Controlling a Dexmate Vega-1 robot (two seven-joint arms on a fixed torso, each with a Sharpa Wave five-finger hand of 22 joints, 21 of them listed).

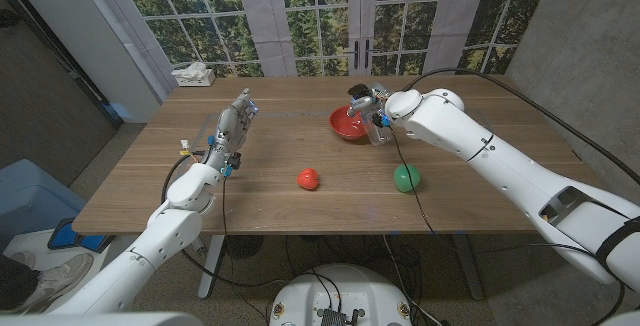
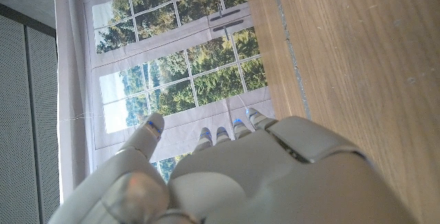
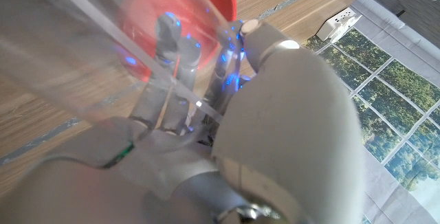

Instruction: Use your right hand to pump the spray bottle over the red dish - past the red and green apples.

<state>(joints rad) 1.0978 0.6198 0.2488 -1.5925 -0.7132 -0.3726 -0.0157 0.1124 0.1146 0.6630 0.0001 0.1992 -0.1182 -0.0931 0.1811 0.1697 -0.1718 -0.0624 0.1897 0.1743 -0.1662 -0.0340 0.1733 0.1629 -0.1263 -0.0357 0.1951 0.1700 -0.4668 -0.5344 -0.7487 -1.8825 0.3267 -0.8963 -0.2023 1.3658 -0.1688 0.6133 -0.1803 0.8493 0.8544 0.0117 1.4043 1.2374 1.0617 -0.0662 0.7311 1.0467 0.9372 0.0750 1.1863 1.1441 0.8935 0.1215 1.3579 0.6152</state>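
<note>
Where the red dish (image 1: 348, 125) sits on the wooden worktop (image 1: 280, 191), the right hand (image 1: 372, 106) grips a clear spray bottle (image 1: 377, 126) just beside the dish's right rim, the bottle's dark pump head (image 1: 357, 91) leaning over the bowl. In the right wrist view the fingers (image 3: 168, 42) wrap the transparent bottle body (image 3: 75, 38), with the red of the dish (image 3: 206, 1) showing through and past it. The red apple (image 1: 308, 178) lies on the near side of the dish, a little to its left and well apart from it. The green apple (image 1: 406, 178) lies on the near side of the dish to its right, under the right forearm, and apart from the red apple. The left hand (image 1: 233, 126) is far to the left of the dish, raised over the worktop with its fingers apart and reaching up, holding nothing; the left wrist view shows the palm side of that hand (image 2: 275, 176) with fingertips (image 2: 152, 124) pointing toward the window. A white tissue box (image 1: 193, 75) sits at the far left corner, well away from the dish.
</note>
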